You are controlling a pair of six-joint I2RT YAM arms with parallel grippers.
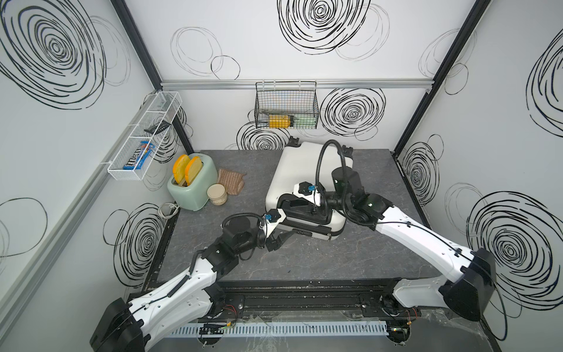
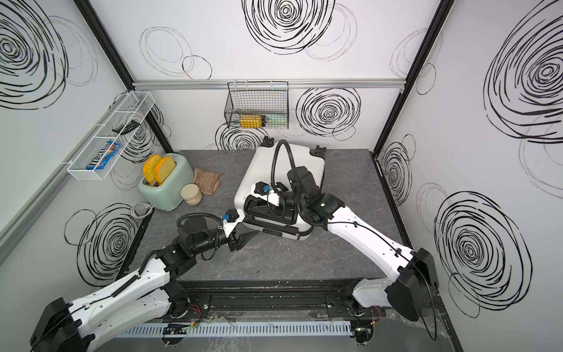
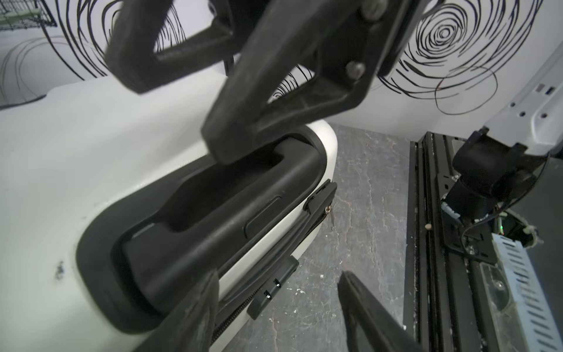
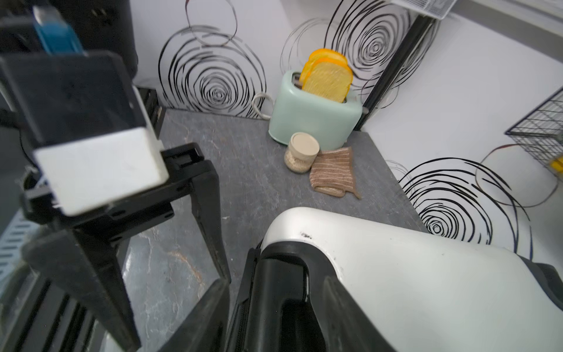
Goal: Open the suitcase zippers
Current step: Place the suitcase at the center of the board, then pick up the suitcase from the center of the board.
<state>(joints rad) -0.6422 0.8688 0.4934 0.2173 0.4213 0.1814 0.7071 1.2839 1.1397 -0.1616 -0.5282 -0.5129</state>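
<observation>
Suitcase (image 1: 300, 172) — white hard shell, black recessed handle (image 3: 213, 231), lying flat on the worktop (image 1: 304, 259). Zippers (image 3: 312, 230) — black band along the side seam, teeth meshed where visible.

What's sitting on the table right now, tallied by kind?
Suitcase: 1
Toaster: 1
Toast slices, in the toaster: 2
Jar: 1
Cloth: 1
Total: 6
</observation>
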